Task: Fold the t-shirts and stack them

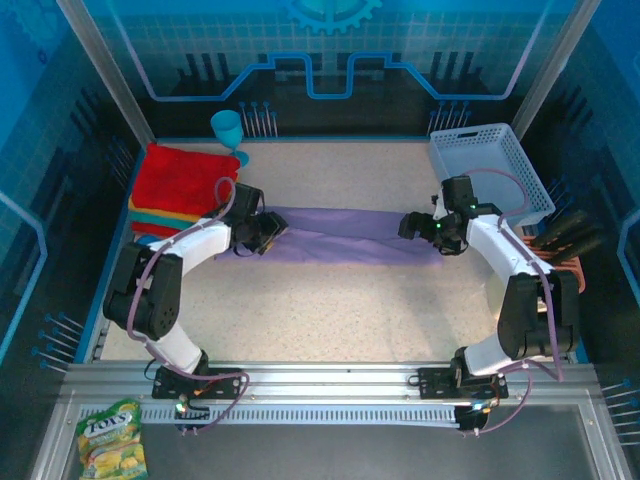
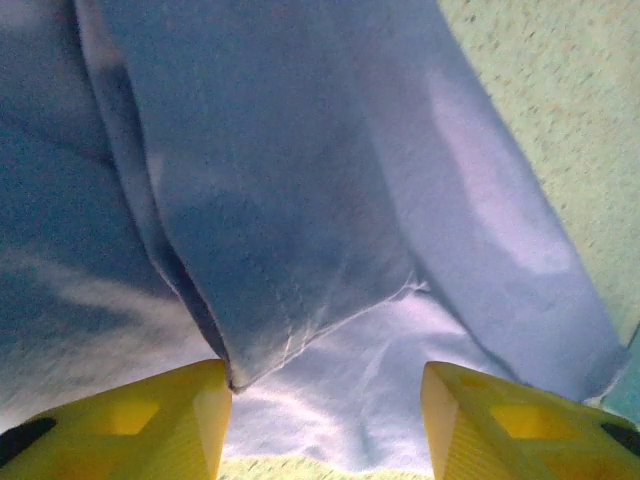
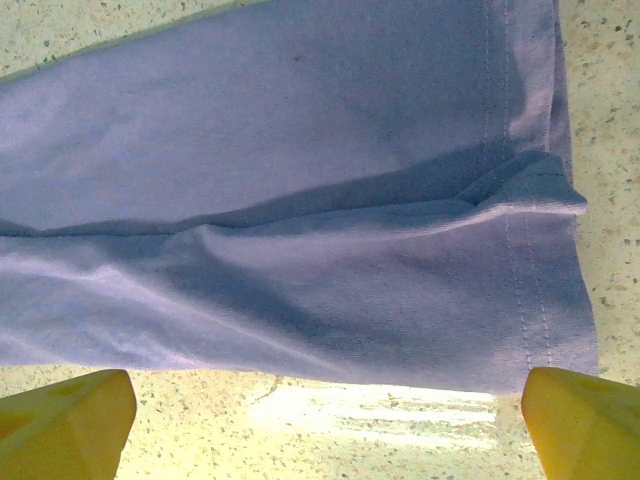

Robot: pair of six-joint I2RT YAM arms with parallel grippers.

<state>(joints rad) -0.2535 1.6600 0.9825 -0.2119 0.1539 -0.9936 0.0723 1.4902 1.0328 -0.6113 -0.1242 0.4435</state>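
Purple t-shirt [image 1: 345, 235] lies in a long folded strip; left gripper [image 1: 271, 232] and right gripper [image 1: 409, 227] sit at its ends, both jaws spread.

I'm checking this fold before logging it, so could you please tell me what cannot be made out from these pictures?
Top view: the ends of the purple t-shirt are hidden under the left gripper and right gripper.
Top view: how many tees lie under the red t-shirt; only coloured edges peek out, partly behind the left arm.
Left wrist view: whether the yellow finger touches the cloth corner beside it; the close-up gives no depth.
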